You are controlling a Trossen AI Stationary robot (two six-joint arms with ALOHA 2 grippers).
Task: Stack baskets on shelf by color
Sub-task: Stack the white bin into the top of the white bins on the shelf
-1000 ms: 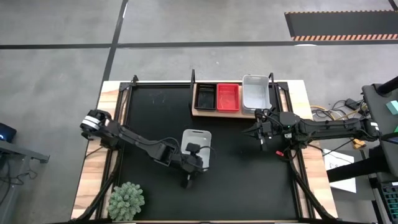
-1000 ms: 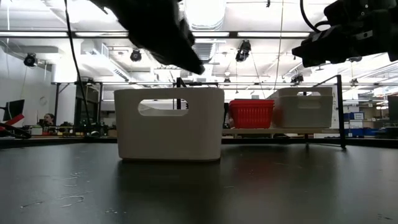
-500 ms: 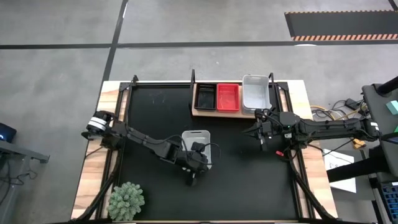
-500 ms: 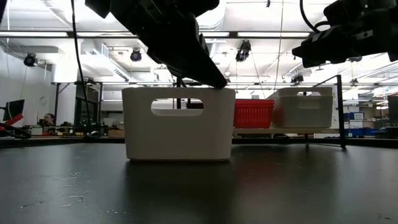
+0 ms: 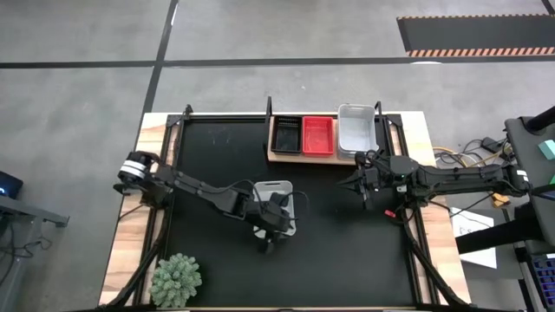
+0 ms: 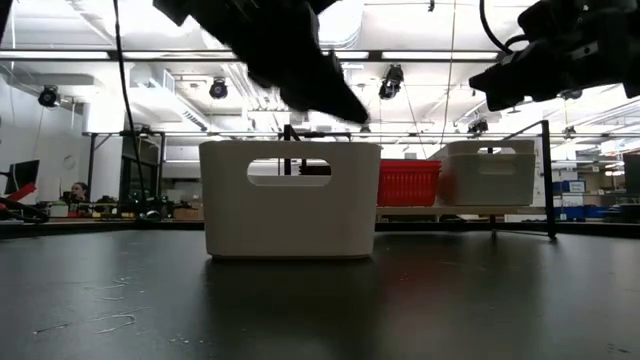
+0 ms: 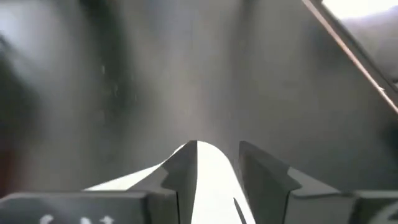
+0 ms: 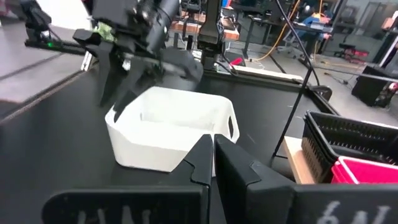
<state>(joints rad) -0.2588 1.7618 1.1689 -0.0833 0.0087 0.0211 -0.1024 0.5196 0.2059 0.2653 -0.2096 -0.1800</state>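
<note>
One white basket (image 5: pixel 276 201) sits loose on the counter (image 5: pixel 217 147), well short of the shelf (image 5: pixel 286 157) and toward the plant (image 5: pixel 176 279) side. Left end effector (image 5: pixel 274 224) is at the basket rim farthest from the shelf; its wrist view shows the fingers (image 7: pixel 264 177) parted around the white wall, so released, not clamping. Low view has it lifted just above the rim rather than pressed on it.

Change: half a second ago the fingers were clamped on that rim; now they've let go. Basket has slid slightly sideways over the last second and is now set flat on the counter. Reads to me as a regrasp or reposition, not a placement, since the basket is nowhere near its stack.

Shelf holds a black basket (image 5: pixel 285 134), a red basket (image 5: pixel 317 135) and a white basket (image 5: pixel 356 129) side by side, unchanged versus the earlier frames. Loose basket belongs on the white one at the far end.

Right end effector (image 5: pixel 359 184) is clenched on nothing, hovering off the shelf's white-basket corner, same spot as before.
</note>
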